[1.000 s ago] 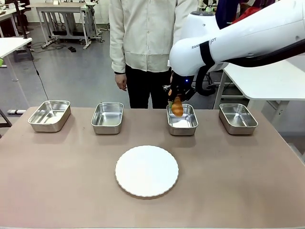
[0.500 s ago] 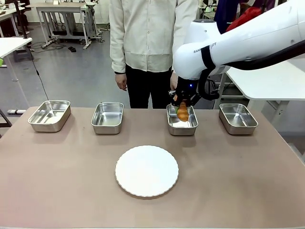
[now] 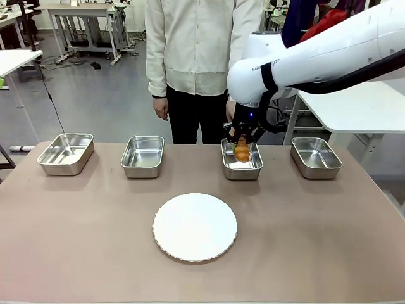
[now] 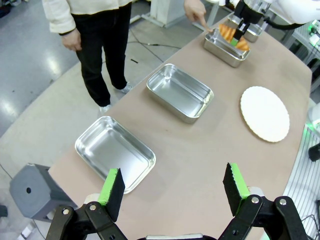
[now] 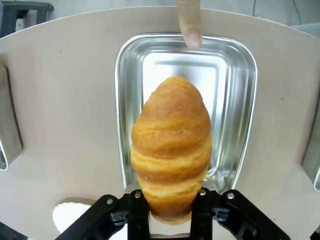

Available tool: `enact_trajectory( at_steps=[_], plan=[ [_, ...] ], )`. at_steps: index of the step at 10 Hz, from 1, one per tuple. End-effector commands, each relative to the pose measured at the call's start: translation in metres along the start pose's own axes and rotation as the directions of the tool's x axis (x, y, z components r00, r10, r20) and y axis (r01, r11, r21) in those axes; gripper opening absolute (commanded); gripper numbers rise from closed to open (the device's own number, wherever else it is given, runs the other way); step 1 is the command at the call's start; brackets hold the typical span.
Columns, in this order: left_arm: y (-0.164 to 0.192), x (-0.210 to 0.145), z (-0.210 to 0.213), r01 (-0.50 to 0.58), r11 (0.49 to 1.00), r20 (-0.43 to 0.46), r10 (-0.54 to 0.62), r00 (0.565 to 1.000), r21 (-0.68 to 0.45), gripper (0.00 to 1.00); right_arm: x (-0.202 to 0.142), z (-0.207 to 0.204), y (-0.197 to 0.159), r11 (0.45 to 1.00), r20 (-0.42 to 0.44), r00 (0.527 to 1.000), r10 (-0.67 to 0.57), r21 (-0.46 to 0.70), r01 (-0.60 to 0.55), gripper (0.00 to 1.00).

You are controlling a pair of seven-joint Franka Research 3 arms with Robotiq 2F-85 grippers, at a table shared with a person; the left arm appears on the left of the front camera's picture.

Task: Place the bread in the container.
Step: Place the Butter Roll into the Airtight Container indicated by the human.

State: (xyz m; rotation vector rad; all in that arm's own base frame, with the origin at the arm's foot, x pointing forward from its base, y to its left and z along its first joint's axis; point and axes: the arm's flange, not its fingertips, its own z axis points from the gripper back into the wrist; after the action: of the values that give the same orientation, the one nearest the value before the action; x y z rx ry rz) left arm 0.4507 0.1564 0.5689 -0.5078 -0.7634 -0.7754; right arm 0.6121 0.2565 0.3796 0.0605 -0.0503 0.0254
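Right gripper [image 3: 242, 143], jaws clamped on the bread [image 3: 242, 151], is dropping lower into the container [image 3: 242, 166] now, so release is looking close.

Room behind the work table: grey polished floor [image 3: 95, 95] with soft reflections of overhead light. White tables on metal legs [image 3: 82, 25] stand at the far left, with black cables [image 3: 76, 61] trailing on the floor beneath and beside them. A corner of another white tabletop [image 3: 16, 60] enters at the left edge; a thin dark cable [image 3: 54, 104] runs down from it across the floor. A further white table [image 3: 354, 104] stands at the right. Foreground surface: brownish-beige tabletop [image 3: 95, 253] with rounded edge. A grey box-shaped object [image 4: 32, 192] sits on the floor beside it.
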Motion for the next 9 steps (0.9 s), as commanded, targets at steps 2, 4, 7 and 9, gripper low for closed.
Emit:
enact_trajectory(
  at_steps=[2,4,7,9],
  plan=[
    [-0.0019,0.0015,0.0006,0.011,1.000,0.005,-0.011,1.000,-0.007,1.00,0.0127,0.0010,0.0022,0.999,0.007,1.000,-0.015,-0.041,0.015,0.89],
    [-0.0019,0.0015,0.0006,0.011,1.000,0.005,-0.011,1.000,-0.007,1.00,0.0133,0.0001,-0.0004,0.999,0.007,1.000,-0.018,-0.042,0.019,1.00],
    [-0.0019,0.0015,0.0006,0.011,1.000,0.005,-0.011,1.000,-0.007,1.00,0.0123,-0.0004,-0.0030,0.998,0.003,1.000,-0.008,-0.055,0.008,1.00],
    [-0.0019,0.0015,0.0006,0.011,1.000,0.005,-0.011,1.000,-0.007,1.00,0.0091,-0.0026,-0.0034,1.000,0.001,1.000,-0.003,-0.019,0.003,1.00]
  ],
)
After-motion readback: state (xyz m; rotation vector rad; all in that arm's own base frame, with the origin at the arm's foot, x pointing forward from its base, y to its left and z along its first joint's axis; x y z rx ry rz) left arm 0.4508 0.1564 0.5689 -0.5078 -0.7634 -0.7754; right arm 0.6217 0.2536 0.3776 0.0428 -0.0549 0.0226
